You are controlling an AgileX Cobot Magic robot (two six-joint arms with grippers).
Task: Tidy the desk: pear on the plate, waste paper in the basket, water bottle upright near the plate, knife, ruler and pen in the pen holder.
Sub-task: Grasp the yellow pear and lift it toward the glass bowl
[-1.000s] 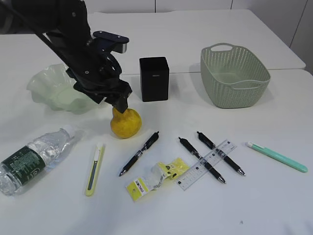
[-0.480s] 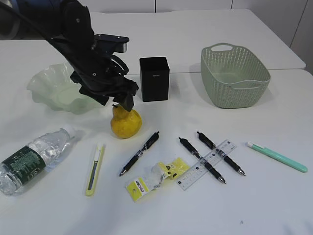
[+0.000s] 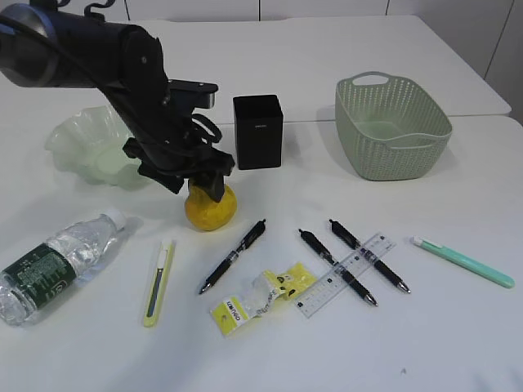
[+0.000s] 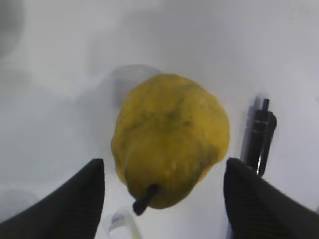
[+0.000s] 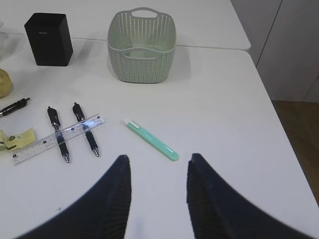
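Note:
A yellow pear (image 3: pixel 211 209) lies on the white table, stem toward the left wrist camera (image 4: pixel 172 134). My left gripper (image 3: pixel 206 184) hangs just over it, open, one finger on each side (image 4: pixel 163 164), with gaps to the fruit. The pale green wavy plate (image 3: pixel 88 149) is behind the arm at the left. The water bottle (image 3: pixel 55 263) lies on its side. A yellow-green knife (image 3: pixel 158 282), black pens (image 3: pixel 234 255), a clear ruler (image 3: pixel 348 274) and yellow waste paper (image 3: pixel 261 297) lie in front. My right gripper (image 5: pixel 158 160) is open and empty above bare table.
The black pen holder (image 3: pixel 257 131) stands behind the pear, and the green basket (image 3: pixel 391 124) at the back right. A teal stick-shaped tool (image 5: pixel 151 139) lies just ahead of the right gripper. The table's right edge (image 5: pixel 279 124) is close to that arm.
The left arm has shifted and turned its wrist over the pear, settling lower around it. The pear and everything else stayed put.

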